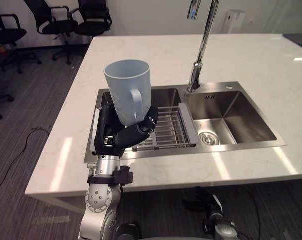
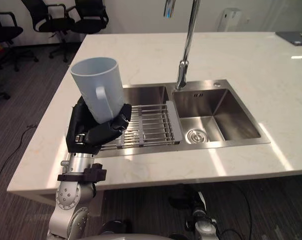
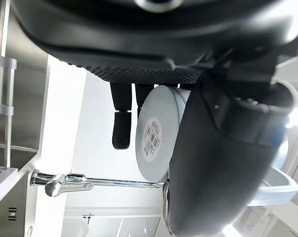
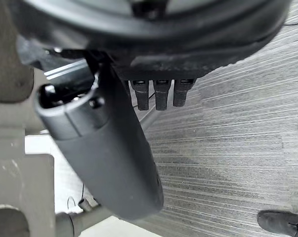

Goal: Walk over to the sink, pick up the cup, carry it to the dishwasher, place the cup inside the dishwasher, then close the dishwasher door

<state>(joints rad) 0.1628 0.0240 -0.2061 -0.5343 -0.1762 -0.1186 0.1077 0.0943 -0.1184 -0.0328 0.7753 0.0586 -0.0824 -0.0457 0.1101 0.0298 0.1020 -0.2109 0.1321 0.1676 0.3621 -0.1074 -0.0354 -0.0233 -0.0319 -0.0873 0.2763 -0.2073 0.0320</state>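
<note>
The cup point(image 1: 128, 90) is held upright left of centre in the frame, over the sink's point(image 1: 231, 117) left end, grasped low by the fingers point(image 1: 139, 132) of the left hand point(image 1: 108, 127), while the right hand point(image 4: 114, 163) is seen over the floor point(image 4: 228, 123), fingers released.

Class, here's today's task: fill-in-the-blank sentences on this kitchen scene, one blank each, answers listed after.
The pale blue cup is gripped by the robot's ____ hand.
The wire rack sits in the sink's ____ basin.
The office chairs beyond the counter are coloured ____.
Missing words: left; left; black.
</note>
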